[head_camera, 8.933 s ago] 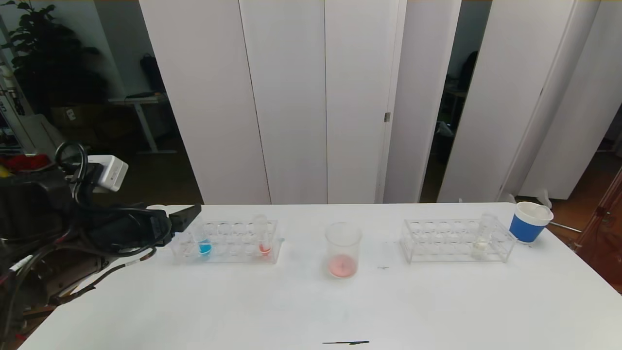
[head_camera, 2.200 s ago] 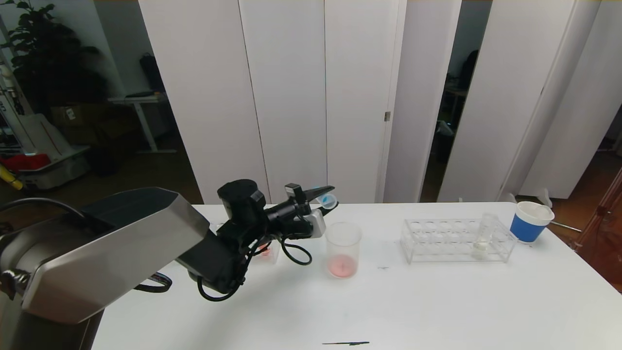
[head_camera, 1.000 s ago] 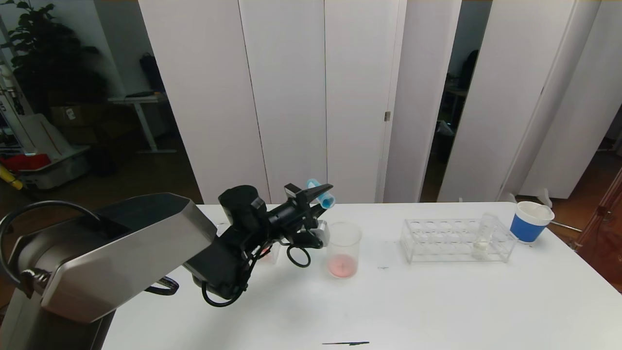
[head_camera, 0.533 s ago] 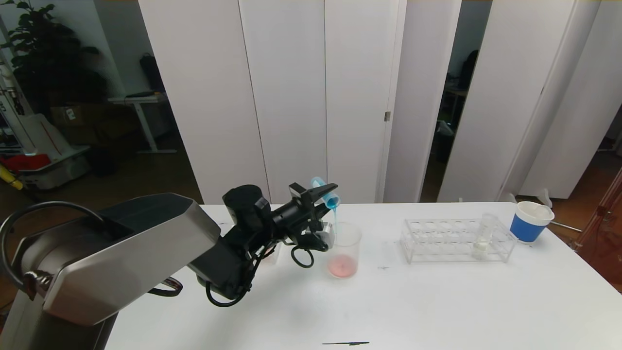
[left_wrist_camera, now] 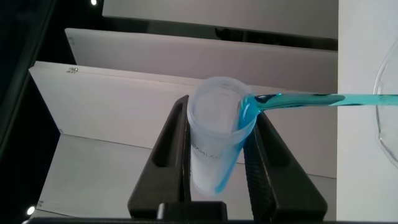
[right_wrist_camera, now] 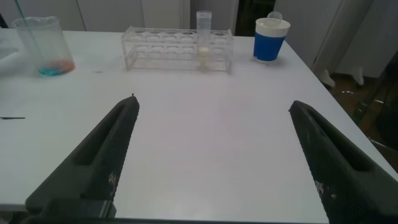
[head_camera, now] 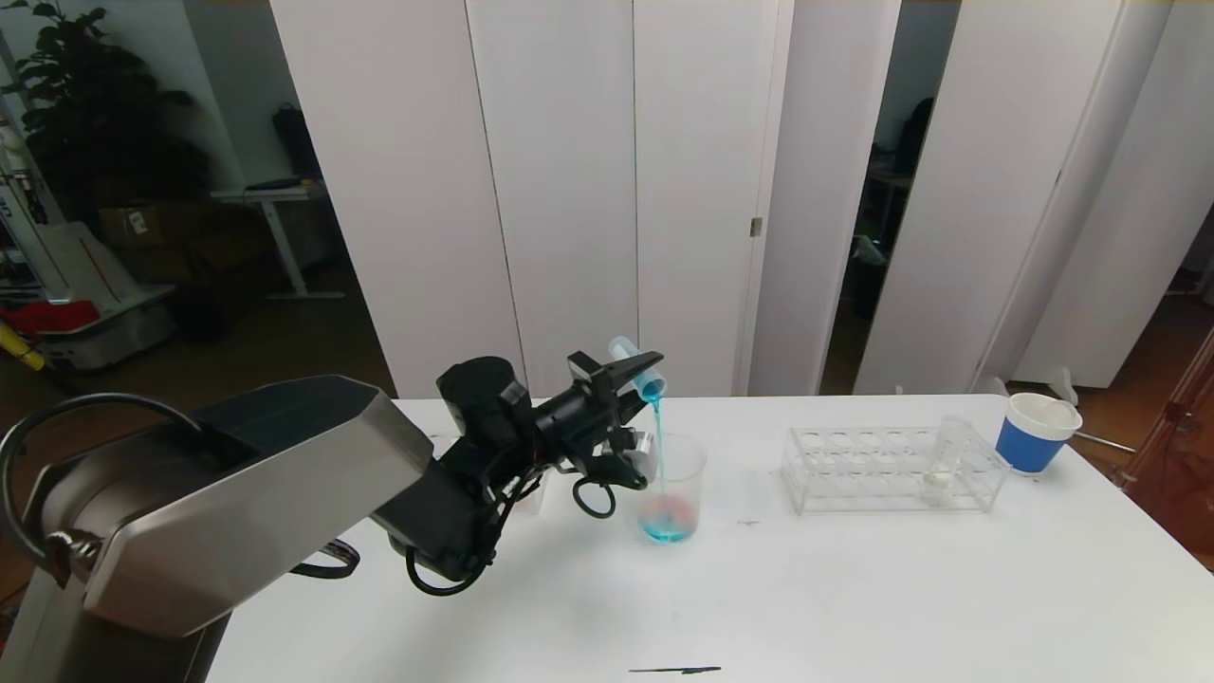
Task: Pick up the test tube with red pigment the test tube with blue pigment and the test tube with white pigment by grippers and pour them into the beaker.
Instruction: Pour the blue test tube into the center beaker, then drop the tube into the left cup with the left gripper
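My left gripper (head_camera: 635, 366) is shut on the test tube with blue pigment (head_camera: 641, 372), tipped mouth-down above the beaker (head_camera: 671, 474). A thin blue stream runs from the tube's mouth into the beaker, where blue liquid mixes with pink-red at the bottom. In the left wrist view the tube (left_wrist_camera: 214, 146) sits clamped between both fingers (left_wrist_camera: 177, 124). The test tube with white pigment (head_camera: 942, 462) stands in the right-hand rack (head_camera: 854, 467). The test tube with red pigment is hidden behind my left arm. My right gripper (right_wrist_camera: 214, 102) hangs open over bare table.
A blue white-rimmed paper cup (head_camera: 1034, 433) stands at the far right, beyond the rack. The left rack (head_camera: 533, 493) is mostly covered by my left arm. A short black mark (head_camera: 675, 670) lies at the table's front edge. The right wrist view shows the beaker (right_wrist_camera: 42, 46) and the rack (right_wrist_camera: 177, 45).
The left gripper tilted the blue tube further over the beaker. Blue liquid started to stream out and now pools in the beaker over the pink. The right gripper stayed still.
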Robot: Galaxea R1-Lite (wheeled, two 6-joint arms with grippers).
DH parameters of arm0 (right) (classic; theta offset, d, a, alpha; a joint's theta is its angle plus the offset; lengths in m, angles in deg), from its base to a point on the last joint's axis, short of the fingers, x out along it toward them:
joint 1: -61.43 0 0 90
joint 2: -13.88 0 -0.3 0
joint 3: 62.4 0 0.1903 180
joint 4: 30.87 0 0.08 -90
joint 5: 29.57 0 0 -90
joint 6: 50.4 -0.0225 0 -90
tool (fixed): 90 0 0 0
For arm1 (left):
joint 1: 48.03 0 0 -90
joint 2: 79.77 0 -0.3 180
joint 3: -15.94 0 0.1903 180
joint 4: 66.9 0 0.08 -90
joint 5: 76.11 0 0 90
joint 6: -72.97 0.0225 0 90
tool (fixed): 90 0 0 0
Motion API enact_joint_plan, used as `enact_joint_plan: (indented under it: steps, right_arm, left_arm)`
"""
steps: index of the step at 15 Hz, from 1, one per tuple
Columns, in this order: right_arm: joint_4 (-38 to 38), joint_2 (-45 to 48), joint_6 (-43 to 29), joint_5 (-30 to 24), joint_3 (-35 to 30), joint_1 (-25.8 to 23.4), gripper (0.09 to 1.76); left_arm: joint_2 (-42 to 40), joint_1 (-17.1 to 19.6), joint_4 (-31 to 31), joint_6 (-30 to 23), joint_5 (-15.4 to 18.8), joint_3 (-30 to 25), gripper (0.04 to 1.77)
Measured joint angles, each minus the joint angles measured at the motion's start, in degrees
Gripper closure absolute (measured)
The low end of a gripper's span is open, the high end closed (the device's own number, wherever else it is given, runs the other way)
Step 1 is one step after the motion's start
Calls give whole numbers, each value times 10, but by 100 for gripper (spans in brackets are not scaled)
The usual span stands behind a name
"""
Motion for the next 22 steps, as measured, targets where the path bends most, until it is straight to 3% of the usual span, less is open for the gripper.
enact_joint_plan:
  steps: [7, 22]
  right_arm:
    - [0, 0, 0, 0, 0, 0, 12]
    - [0, 0, 0, 0, 0, 0, 12]
  left_arm:
    - [8, -12, 0, 12, -13, 22, 124]
    - [20, -1, -17, 19, -18, 33, 124]
